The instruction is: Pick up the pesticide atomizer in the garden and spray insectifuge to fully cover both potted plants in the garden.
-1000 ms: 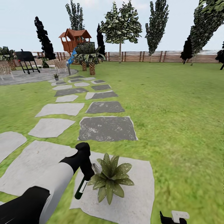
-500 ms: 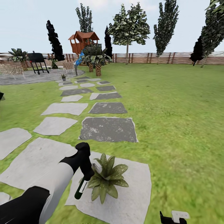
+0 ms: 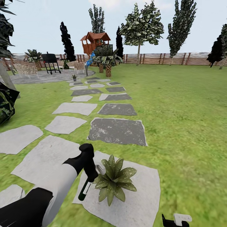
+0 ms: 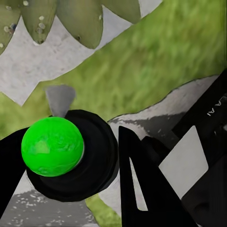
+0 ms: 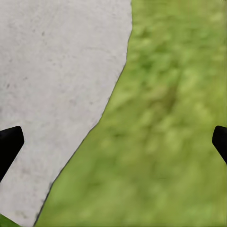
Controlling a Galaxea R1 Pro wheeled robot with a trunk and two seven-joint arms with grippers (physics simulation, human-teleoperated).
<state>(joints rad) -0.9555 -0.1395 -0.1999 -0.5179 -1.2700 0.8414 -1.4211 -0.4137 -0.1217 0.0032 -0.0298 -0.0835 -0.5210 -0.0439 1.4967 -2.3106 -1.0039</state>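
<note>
Green lawn (image 3: 183, 126) all around, with grey stepping stones (image 3: 117, 131) running back to a paved patch and a brown slatted fence (image 3: 164, 58). The left arm reaches forward and down, its left gripper (image 3: 89, 178) clamped on the pesticide atomizer (image 3: 84, 190), which hangs just beside one potted plant (image 3: 115, 182) on the nearest slab. The right gripper (image 5: 113, 142) hovers with fingertips spread wide over stone edge and grass. One bottle, one rosette.

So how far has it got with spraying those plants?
Picked up: the left gripper holds the pesticide atomizer. In hand: its trigger head sits right beside one potted plant on a stepping stone. No spray is visible, and a second plant remains.
</note>
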